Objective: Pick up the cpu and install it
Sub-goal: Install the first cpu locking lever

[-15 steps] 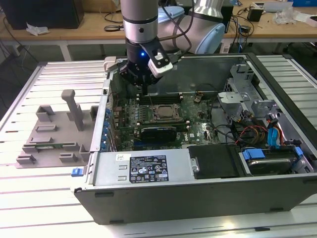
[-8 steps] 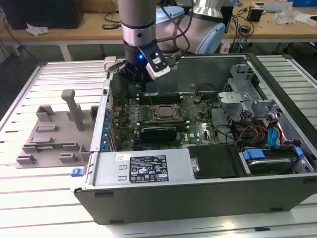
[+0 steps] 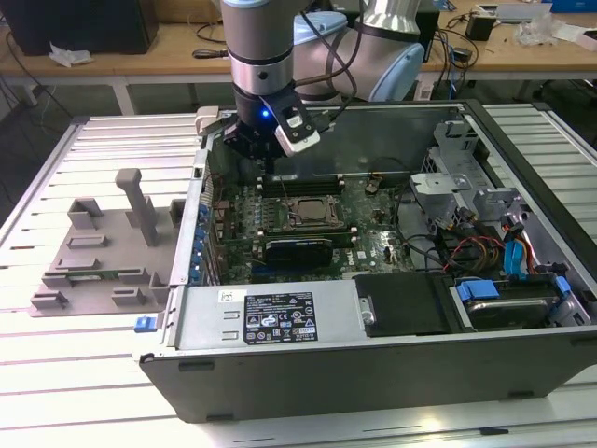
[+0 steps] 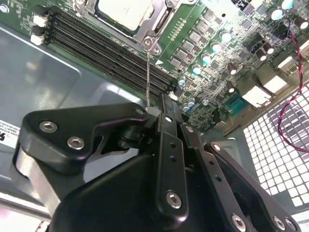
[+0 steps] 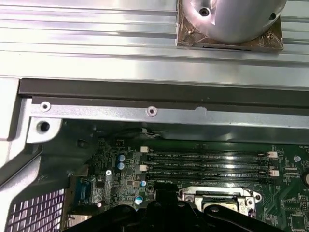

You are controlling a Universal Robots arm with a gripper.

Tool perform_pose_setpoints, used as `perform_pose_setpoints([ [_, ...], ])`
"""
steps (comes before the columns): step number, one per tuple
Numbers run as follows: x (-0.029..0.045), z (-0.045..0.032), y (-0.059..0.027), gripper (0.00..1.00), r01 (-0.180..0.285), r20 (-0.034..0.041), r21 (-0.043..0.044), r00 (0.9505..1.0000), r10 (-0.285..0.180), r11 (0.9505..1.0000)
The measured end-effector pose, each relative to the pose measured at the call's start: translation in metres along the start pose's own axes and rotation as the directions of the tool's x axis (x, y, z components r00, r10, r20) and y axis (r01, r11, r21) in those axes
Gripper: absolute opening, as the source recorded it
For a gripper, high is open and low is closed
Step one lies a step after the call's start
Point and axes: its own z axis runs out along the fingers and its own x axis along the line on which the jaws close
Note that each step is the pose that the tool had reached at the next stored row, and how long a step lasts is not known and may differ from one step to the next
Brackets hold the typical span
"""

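Found the gripper [image 4: 164, 104] low over memory slots [image 4: 106, 53] at the edge of the motherboard [image 4: 63, 6], probably working the socket lever [image 4: 147, 72]; noted the cpu [image 4: 120, 12] already seated; could not tell the grip state.

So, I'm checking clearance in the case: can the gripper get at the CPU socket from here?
Probably yes. The gripper hangs inside the open-topped case by the memory slots, right beside the socket, and nothing stands above the socket to block a descent.
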Motion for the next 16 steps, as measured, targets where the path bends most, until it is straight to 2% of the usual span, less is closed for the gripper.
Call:
perform_pose_setpoints([
  [4,-0.0035,0.0004,-0.0002,0.11,0.0,0.0,-0.0001,1.0,0.0,1.0],
  [6,-0.0114,0.0007,-0.0006,0.11,0.0,-0.0006,-0.0002,1.0,0.0,1.0],
  [8,-0.0231,0.0011,-0.0012,0.11,-0.001,-0.0033,-0.0003,1.0,0.001,1.0],
  [11,-0.0338,0.0013,-0.0022,0.11,-0.001,-0.0061,-0.0003,1.0,0.001,1.0],
  [14,-0.043,0.0013,-0.0034,0.11,-0.002,-0.0083,-0.0004,1.0,0.002,1.0],
  [16,-0.0446,0.0014,-0.0036,0.11,-0.002,-0.0086,-0.0005,1.0,0.002,1.0],
])
